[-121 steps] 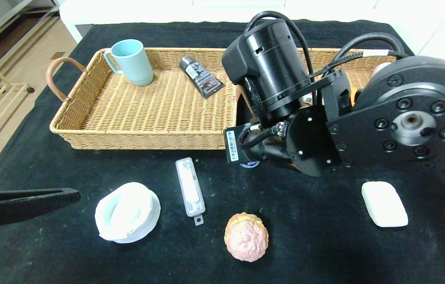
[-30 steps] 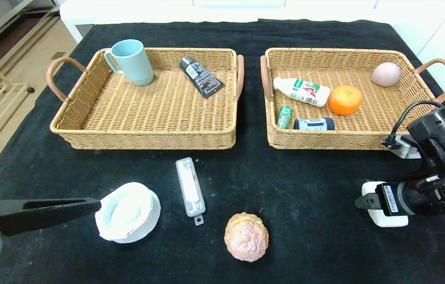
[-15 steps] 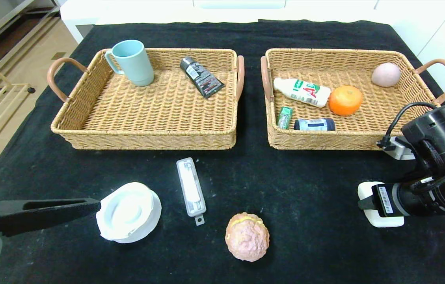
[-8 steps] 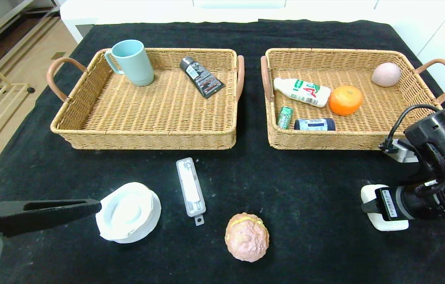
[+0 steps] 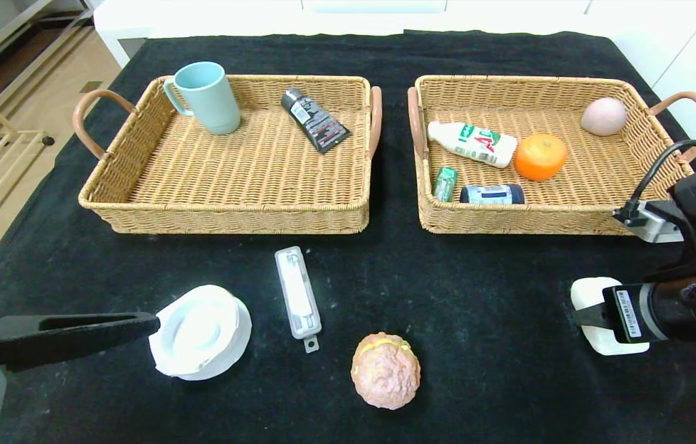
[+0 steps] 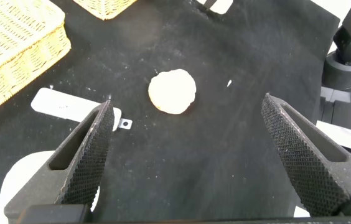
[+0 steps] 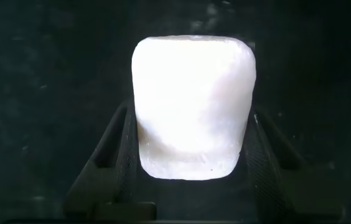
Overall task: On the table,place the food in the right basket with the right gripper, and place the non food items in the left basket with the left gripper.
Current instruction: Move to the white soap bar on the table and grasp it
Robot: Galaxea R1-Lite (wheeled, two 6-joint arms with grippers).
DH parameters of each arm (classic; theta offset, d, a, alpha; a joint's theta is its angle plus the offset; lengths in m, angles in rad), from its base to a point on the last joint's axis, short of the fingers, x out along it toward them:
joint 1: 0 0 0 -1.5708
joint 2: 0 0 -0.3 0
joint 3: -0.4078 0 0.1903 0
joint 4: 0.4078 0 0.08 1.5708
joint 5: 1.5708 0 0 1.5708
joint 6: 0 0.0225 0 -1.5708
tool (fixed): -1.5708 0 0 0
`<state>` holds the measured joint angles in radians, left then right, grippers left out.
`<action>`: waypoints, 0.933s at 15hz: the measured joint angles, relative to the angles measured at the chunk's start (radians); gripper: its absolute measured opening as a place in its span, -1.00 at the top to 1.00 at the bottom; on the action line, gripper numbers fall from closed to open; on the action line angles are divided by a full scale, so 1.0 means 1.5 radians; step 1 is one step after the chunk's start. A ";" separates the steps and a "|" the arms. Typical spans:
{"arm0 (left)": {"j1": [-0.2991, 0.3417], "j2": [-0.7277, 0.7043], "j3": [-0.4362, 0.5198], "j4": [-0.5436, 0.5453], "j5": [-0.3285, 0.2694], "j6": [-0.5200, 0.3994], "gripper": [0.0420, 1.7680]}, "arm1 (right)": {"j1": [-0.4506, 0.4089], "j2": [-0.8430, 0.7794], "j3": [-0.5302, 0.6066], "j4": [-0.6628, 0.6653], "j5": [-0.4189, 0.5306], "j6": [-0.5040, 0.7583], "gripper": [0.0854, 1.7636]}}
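My right gripper (image 5: 588, 314) is shut on the rounded white soap-like block (image 5: 595, 291) at the table's right front; the block (image 7: 193, 106) fills the gap between the black fingers (image 7: 122, 146). My left gripper (image 6: 188, 118) stands wide open and empty at the front left, one finger (image 5: 76, 330) reaching the round white dish (image 5: 200, 331). The long white case (image 5: 297, 299) and the lumpy pinkish bun (image 5: 385, 370) lie on the black table (image 5: 477, 290). The right basket (image 5: 508, 221) holds the orange (image 5: 540, 156), green gum pack (image 5: 445, 183) and dark blue jar (image 5: 491, 194).
The left basket (image 5: 230, 219) holds a light blue mug (image 5: 204, 97) and a dark tube (image 5: 314, 119). A white bottle (image 5: 472, 143) and a pale pink ball (image 5: 603, 116) also lie in the right basket. White counters border the table's far edge.
The right gripper, still shut on the soap-like block, has shifted a little to the right with it. The left gripper and the other things have not moved.
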<state>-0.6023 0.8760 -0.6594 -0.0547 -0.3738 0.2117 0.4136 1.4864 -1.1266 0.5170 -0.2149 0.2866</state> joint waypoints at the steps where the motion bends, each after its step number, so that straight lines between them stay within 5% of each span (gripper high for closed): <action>1: 0.000 0.000 0.000 0.000 0.000 0.000 -0.94 | 0.016 -0.003 -0.003 -0.001 0.001 0.000 -0.15; 14: 0.001 0.005 0.001 0.000 0.000 0.000 -0.94 | 0.218 0.131 -0.218 -0.029 -0.004 -0.002 -0.15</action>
<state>-0.6013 0.8832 -0.6577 -0.0547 -0.3736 0.2121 0.7409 1.6823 -1.4534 0.4734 -0.2213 0.2832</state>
